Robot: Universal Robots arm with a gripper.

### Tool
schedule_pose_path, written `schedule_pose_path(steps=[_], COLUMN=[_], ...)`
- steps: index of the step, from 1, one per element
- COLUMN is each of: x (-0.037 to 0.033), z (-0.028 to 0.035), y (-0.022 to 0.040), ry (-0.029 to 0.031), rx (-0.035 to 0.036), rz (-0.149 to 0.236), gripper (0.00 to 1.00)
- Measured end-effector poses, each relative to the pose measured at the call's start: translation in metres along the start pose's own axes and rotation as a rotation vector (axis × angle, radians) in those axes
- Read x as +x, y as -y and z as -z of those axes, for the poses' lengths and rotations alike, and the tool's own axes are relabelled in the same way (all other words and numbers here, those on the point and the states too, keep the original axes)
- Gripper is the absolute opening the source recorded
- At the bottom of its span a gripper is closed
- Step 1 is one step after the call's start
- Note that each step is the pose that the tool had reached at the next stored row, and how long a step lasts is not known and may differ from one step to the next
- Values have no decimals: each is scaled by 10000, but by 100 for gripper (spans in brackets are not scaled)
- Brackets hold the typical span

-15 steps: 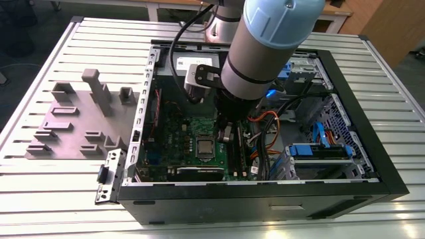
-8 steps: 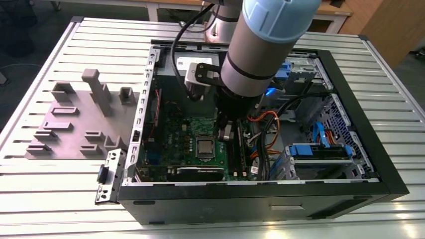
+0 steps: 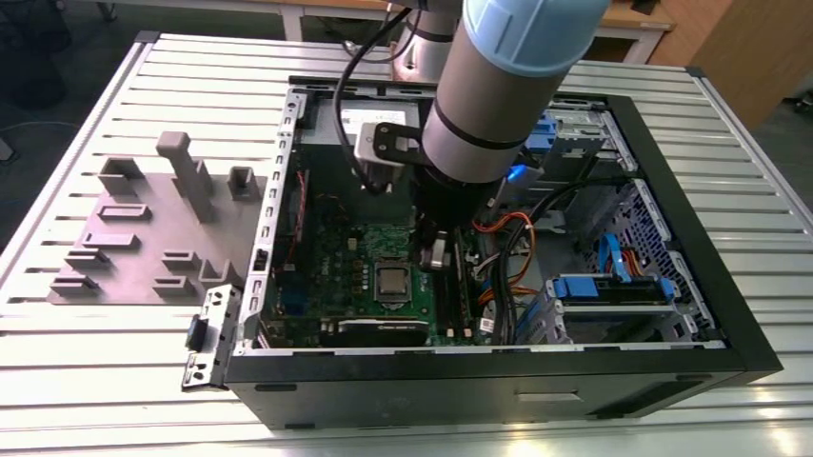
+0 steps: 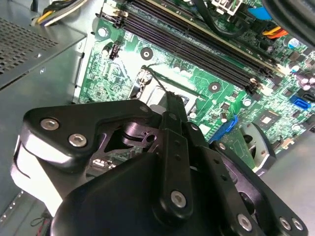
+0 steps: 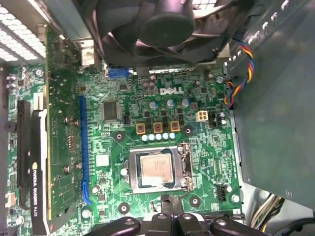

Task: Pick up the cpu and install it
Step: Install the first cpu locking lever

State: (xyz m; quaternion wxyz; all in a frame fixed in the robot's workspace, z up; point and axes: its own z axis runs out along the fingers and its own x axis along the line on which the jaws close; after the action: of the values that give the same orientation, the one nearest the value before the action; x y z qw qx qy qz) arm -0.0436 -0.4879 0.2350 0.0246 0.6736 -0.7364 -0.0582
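I see cpu (image 5: 156,169) top: brushed silvery metal, dull sheen, paler rim. Socket frame (image 5: 185,167): bright bare metal. Motherboard (image 5: 123,128): glossy green laminate. Gripper (image 4: 170,105): matt black metal, shiny steel screw heads. Arm (image 3: 502,76): smooth satin grey with pale blue plastic cap. Case (image 3: 508,381): matt black painted sheet metal. Table (image 3: 114,381): ribbed light aluminium.

motherboard (image 5: 113,142): in the first wrist view, a white logo word printed between the fan (image 5: 165,22) and the cpu (image 5: 156,169)
graphics card (image 5: 35,172): white lettering along its black edge
cpu: faint marking on its metal top, too small to read
white label (image 3: 377,116): on the grey box, unreadable
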Motion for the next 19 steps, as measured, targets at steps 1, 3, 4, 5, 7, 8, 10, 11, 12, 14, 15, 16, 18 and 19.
schedule_pose_path(steps=[1,3,4,5,7,8,10,11,12,14,15,16,18,19], x=[0,-2,-2,-2,-3,-3,-3,-3,-3,-3,-3,-3,-9,-13], z=[0,0,0,0,-1,-2,-3,-5,-5,-7,-7,-7,-9,-8], y=[0,0,0,0,0,0,0,-1,-1,0,0,0,0,-1], ry=[-6,-10,-12,-14,-26,-43,-80,-84,-83,-81,-81,-82,-77,-80], rx=[2,5,8,10,8,2,-9,2,3,4,4,4,5,4], rz=[52,95,109,123,248,391,681,689,690,690,690,690,691,695], gripper=[11,11,11,11,11,11,11,11,11,11,11,11,11,11])
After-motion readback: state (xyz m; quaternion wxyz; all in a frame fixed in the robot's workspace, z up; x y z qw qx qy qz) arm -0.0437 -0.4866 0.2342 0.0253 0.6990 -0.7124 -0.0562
